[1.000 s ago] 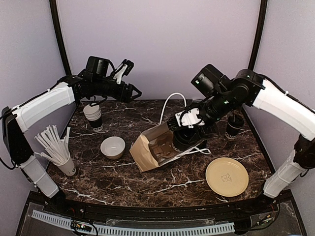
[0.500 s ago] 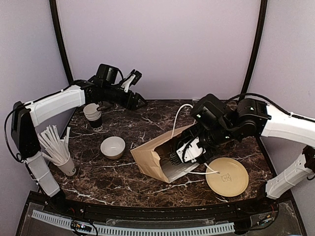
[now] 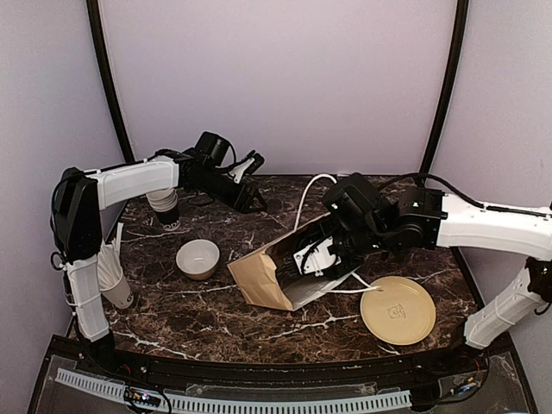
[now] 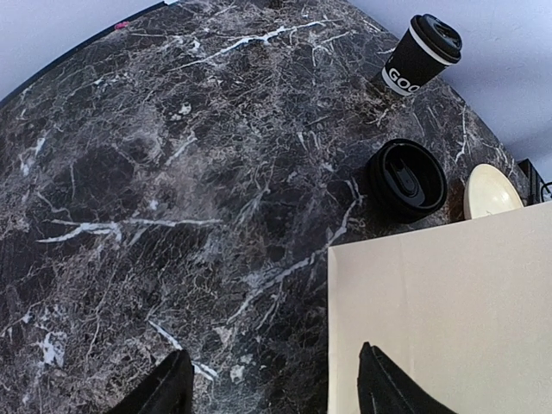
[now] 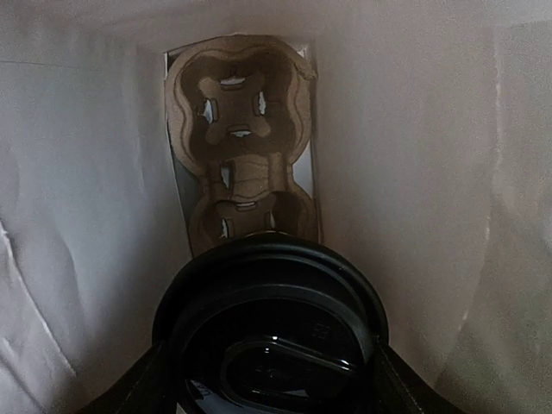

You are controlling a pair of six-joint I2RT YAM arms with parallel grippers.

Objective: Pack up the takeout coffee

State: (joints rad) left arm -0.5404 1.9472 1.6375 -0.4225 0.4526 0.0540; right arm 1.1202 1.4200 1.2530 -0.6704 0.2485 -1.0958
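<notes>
Right tool (image 5: 272, 375) deep in the paper bag (image 5: 78, 172), clamped round a lidded coffee cup (image 5: 272, 323) near the cardboard carrier (image 5: 241, 129), left tool (image 4: 274, 390) spread, empty, over the counter (image 4: 172, 172)

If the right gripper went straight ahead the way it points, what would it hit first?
Probably the cardboard cup tray at the far end of the bag, its held cup touching first.

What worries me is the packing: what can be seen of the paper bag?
The paper bag is tan kraft paper with white cord handles. It lies on its side on the dark marble table, mouth facing right. The right gripper reaches inside, holding a lidded black cup. A brown cardboard cup carrier sits deep inside, at its far end.
</notes>
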